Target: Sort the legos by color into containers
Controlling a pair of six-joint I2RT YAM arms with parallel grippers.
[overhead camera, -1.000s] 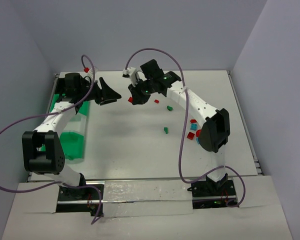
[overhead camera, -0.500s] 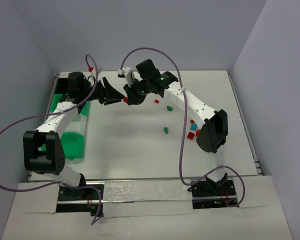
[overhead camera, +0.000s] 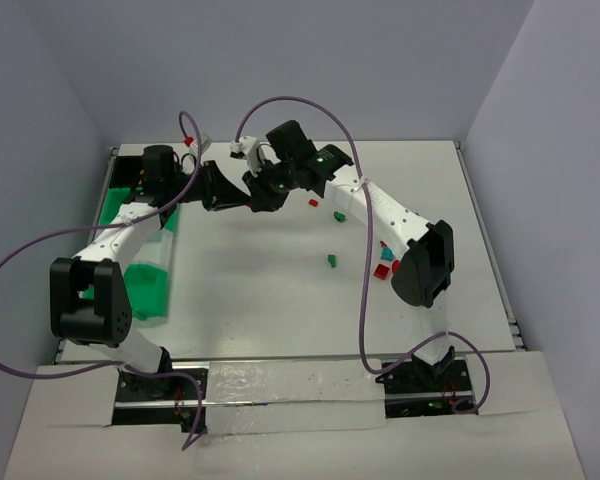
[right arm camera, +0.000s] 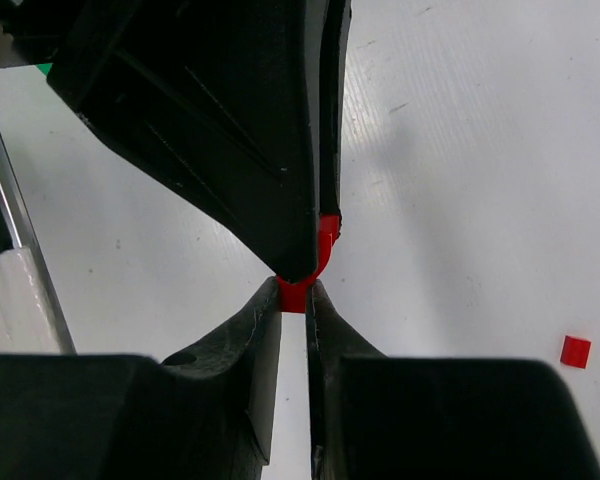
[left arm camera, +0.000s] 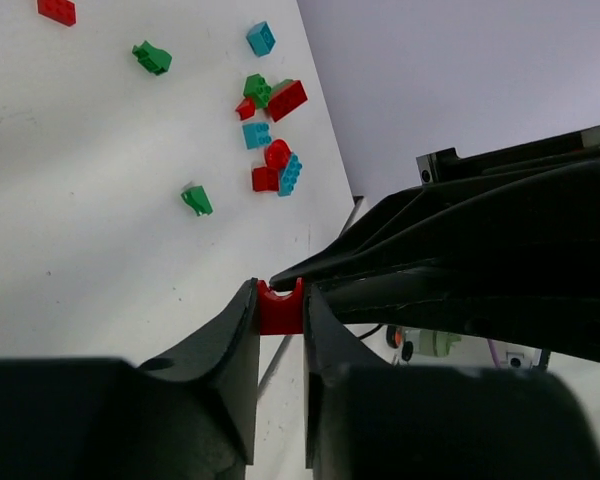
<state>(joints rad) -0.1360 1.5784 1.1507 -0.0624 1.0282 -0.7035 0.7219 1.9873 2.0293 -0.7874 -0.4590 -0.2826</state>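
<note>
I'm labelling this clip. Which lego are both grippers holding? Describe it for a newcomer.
On the table, find where the left gripper and right gripper meet tip to tip. The red lego is pinched between both; the other legos lie loose.

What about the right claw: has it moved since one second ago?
Yes. The right claw moved left, away from the loose red brick on the table, meeting the left claw; both pinch one red lego.

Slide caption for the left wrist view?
Left gripper and right gripper, jaws both shut on one red lego; loose legos on the table.
</note>
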